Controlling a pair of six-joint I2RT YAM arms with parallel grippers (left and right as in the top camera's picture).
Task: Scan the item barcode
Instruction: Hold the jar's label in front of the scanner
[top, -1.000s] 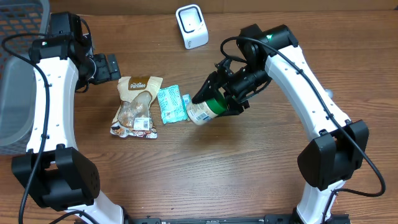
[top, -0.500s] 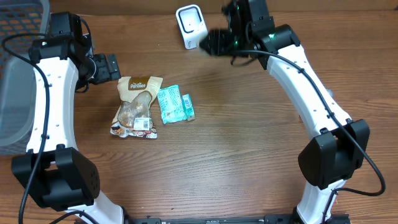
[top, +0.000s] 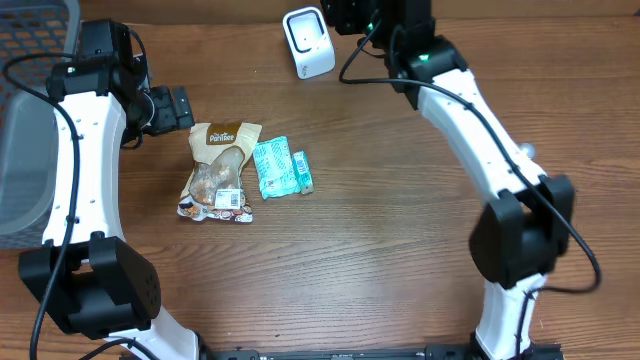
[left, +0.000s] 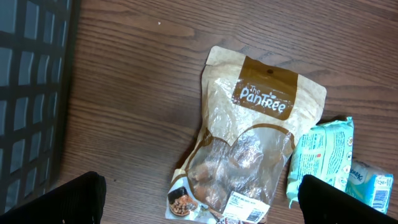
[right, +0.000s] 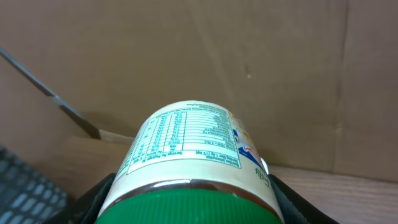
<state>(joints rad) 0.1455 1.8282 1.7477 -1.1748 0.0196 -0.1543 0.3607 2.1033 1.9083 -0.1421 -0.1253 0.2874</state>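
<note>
The right fingers (right: 92, 200) hold a green-lidded jar (right: 194, 155) up beside the scanner (top: 308, 42); next, its barcode likely needs turning toward the scanner face. The left fingers (left: 68, 199) gape wide.

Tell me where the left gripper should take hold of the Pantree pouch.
Pinch the flat brown header of the Pantree pouch, coming from above at its far edge. It lies flat, contents bulging lower down, and teal packets crowd its right side.

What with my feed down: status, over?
Right tool shut on jar, near scanner. Left tool open above pouch. Nothing seen blocking.
</note>
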